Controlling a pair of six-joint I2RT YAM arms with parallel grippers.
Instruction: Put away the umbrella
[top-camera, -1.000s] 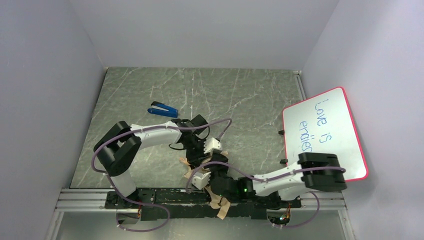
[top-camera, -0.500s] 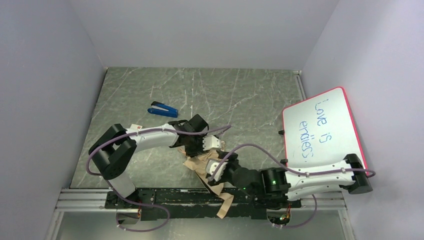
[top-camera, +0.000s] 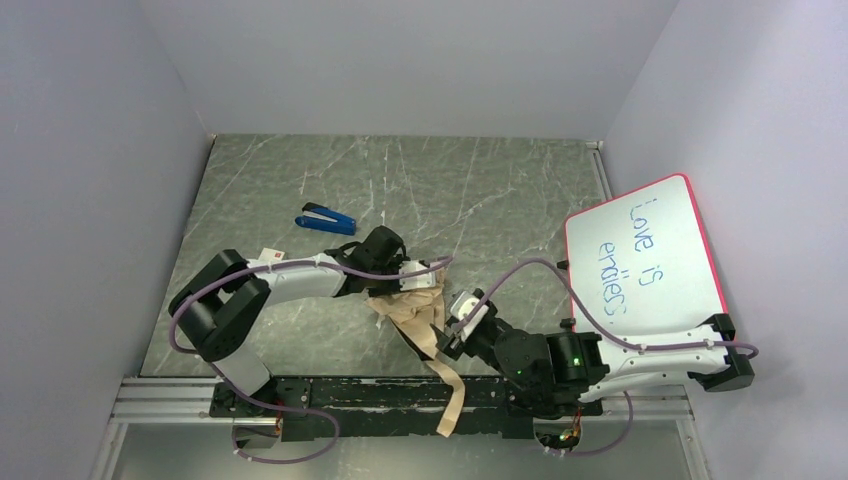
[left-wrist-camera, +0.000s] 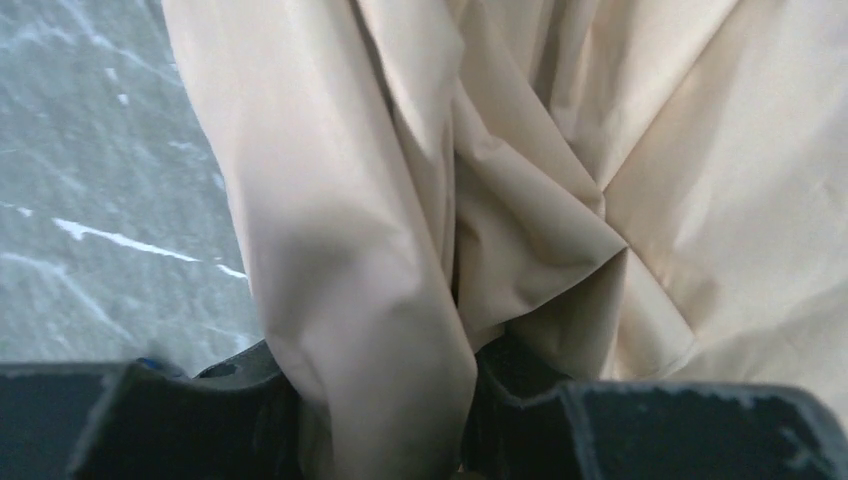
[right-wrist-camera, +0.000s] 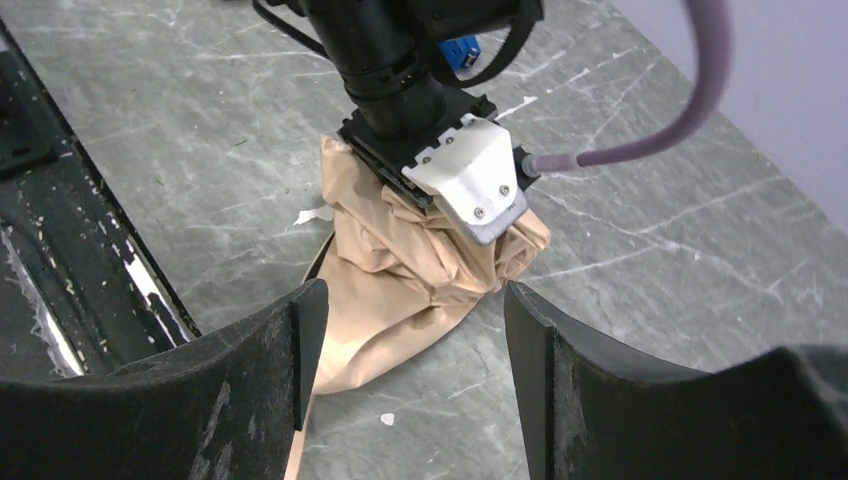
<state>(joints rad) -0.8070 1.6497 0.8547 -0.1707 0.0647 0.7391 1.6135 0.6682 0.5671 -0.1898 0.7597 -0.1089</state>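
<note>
The umbrella lies crumpled by the middle of the counter's near edge, with a strip of fabric trailing over that edge. The left end effector pinches a fold of its beige canopy. The right end effector hovers just beside it, fingers spread.

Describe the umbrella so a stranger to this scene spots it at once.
On the grey marble table, look at the middle of its near edge. The umbrella is the crumpled beige cloth bundle pinched by the left pincer, a strip trailing over the black rail. Nothing else is soft or beige: the stapler is blue, the whiteboard red-rimmed.
</note>
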